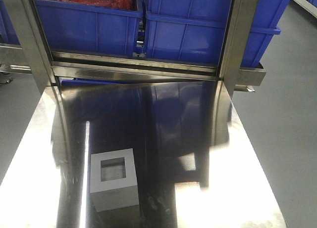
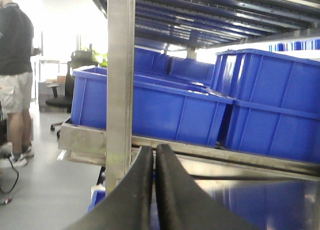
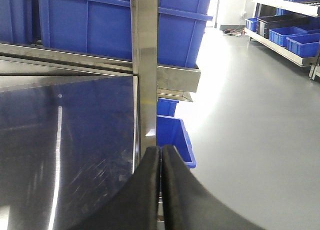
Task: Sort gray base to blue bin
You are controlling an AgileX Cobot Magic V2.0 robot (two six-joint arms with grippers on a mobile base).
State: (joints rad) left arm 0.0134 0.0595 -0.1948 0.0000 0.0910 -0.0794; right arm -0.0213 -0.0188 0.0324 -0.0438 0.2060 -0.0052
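My left fingers [image 2: 143, 185] are pressed together with nothing between them, and so are my right fingers [image 3: 150, 185]. Neither pair shows in the front view, so I judge both arms are drawn back short of the bench [image 1: 198, 139]. The left wrist looks out almost level past the left post [image 2: 120, 80] at the shelf. The right wrist tips down a little along the right post [image 3: 145, 65] and the bench's right edge.

The base [image 1: 113, 181] shows in neither wrist view. It sits on the bench near the front edge, left of centre, recess facing up, sides nearly square to the bench and only slightly turned. It looks about as wide as it is deep, so I see no long axis to line up on. It lies ahead of and below the left fingers, so I judge the left arm nearer.

The bin [image 1: 198, 37] is on the shelf beyond the bench, well apart from the base, beside a second bin [image 1: 89, 25] holding something red
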